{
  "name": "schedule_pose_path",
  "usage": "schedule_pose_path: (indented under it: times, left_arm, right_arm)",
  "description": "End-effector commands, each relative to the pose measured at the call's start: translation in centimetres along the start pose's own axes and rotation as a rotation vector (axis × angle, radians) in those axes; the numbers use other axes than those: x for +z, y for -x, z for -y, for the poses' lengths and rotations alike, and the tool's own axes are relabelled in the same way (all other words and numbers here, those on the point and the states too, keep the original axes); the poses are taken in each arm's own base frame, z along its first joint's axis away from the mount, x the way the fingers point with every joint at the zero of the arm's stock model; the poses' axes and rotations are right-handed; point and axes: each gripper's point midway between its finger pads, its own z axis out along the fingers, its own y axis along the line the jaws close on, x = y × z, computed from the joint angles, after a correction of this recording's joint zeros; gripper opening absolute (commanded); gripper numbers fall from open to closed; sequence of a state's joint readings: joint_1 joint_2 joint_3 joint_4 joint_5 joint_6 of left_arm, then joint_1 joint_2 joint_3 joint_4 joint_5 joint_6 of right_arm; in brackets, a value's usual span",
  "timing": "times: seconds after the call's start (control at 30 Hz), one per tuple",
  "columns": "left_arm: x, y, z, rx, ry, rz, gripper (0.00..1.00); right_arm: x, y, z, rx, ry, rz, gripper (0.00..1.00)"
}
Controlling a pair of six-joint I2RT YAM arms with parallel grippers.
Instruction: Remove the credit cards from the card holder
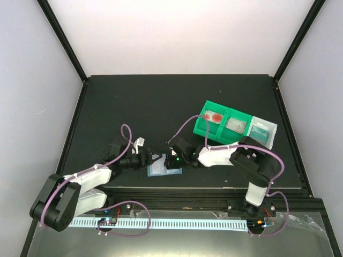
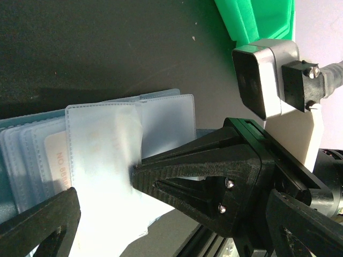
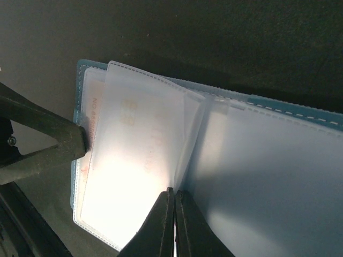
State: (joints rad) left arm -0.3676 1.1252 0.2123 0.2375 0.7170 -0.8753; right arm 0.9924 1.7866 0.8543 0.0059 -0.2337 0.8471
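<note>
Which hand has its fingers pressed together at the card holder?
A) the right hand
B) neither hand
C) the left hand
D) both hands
A: the right hand has its fingers shut at a sleeve edge of the card holder, while the left hand stands wide open.

Left gripper (image 1: 153, 159) spread wide, right gripper (image 3: 174, 199) pinched closed

a robot lab cell: white panel walls (image 1: 177, 32), black frame (image 1: 62, 38), dark table (image 1: 161, 101).
</note>
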Motion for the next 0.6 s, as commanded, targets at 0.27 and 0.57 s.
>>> schedule_pose_path:
  times: [0.27, 0.57]
  left_arm:
    - [0.4, 0.5, -0.3, 0.024, 0.005, 0.005, 0.97]
    - [0.0, 0.8, -1.6, 0.048, 0.092, 0.031, 0.97]
  right_arm:
    - [1.0, -1.9, 1.4, 0.026, 0.005, -0.039, 0.01]
    - [0.9, -2.0, 1.0, 0.046, 0.051, -0.027, 0.01]
